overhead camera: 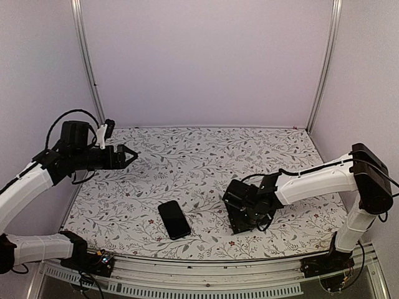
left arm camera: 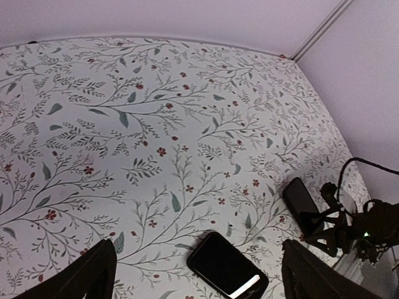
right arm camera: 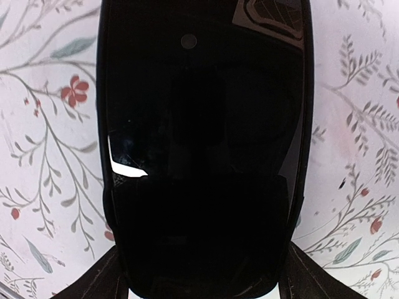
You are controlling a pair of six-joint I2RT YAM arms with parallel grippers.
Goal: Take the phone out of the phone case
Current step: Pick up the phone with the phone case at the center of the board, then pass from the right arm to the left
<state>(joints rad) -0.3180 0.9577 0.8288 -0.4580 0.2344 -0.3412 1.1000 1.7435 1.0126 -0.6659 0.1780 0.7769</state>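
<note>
A black phone lies flat, screen up, on the floral table near the front middle; it also shows in the left wrist view. My right gripper is low over the table to the right of it. Its fingers flank the near end of a glossy black slab with a raised rim, which looks like the phone case and also shows in the left wrist view. My left gripper is open and empty, raised at the left, well away from both.
The floral table cover runs to white walls at the back and sides. Metal posts stand in the back corners. A metal rail lines the front edge. The right arm's cable loops above its wrist.
</note>
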